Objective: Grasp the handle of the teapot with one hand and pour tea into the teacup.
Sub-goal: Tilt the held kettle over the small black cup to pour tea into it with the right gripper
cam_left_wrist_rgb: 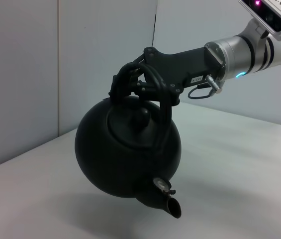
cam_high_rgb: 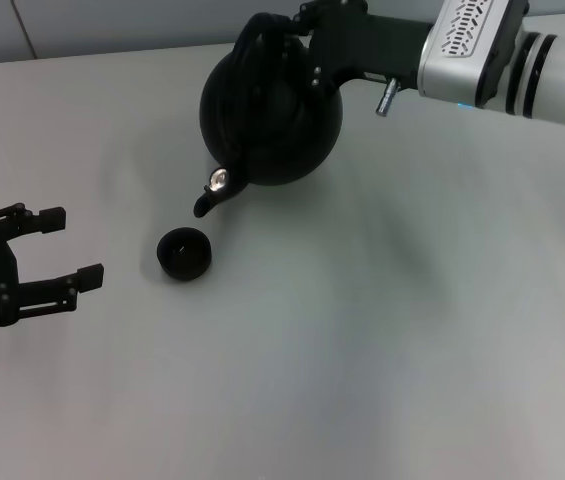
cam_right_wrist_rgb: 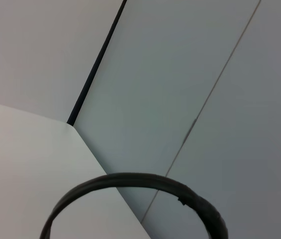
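Observation:
The matte black teapot hangs in the air at the back of the table, tilted with its short spout pointing down toward the teacup. My right gripper is shut on the arched black handle above the lid. The left wrist view shows the same tilted teapot, the handle and the right gripper. The right wrist view shows the handle's arc. The small dark teacup stands just below and in front of the spout tip. No tea stream shows. My left gripper is open and empty, left of the cup.
The grey table bears only the cup. A pale wall rises behind the far edge of the table. The right arm reaches in from the upper right.

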`<state>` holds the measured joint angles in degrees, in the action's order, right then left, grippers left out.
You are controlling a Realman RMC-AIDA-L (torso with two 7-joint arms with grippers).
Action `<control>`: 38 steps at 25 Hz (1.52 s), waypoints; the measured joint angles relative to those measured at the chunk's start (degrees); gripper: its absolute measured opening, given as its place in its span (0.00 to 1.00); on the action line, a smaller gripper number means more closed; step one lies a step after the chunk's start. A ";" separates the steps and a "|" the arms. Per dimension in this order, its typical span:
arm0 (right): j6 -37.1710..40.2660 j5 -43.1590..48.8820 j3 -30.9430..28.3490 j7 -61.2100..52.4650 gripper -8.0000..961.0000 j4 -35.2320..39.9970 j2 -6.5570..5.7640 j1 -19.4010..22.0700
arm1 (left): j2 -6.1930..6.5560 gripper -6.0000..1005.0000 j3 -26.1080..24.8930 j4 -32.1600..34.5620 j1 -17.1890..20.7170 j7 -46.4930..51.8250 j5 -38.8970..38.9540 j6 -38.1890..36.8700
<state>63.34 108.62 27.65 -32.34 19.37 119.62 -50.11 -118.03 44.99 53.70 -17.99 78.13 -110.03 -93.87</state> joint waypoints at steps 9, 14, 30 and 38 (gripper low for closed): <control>-0.45 0.00 1.53 0.00 0.09 0.92 0.00 -0.56 | -0.10 0.86 0.00 0.00 -0.18 0.00 0.07 0.05; -0.77 0.00 2.38 0.00 0.09 1.11 0.00 -0.96 | -0.10 0.86 0.00 0.00 -0.21 0.00 0.14 0.10; -0.92 0.01 3.93 1.48 0.09 1.08 0.02 -1.89 | 0.00 0.86 0.00 0.00 -0.20 0.00 0.27 0.09; -2.62 0.01 5.80 2.19 0.09 1.10 0.09 -2.36 | -0.02 0.86 0.00 0.00 -0.26 0.00 0.27 0.17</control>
<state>60.72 108.63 33.45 -30.15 20.48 119.71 -52.47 -118.06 44.99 53.70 -18.25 78.13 -109.77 -93.71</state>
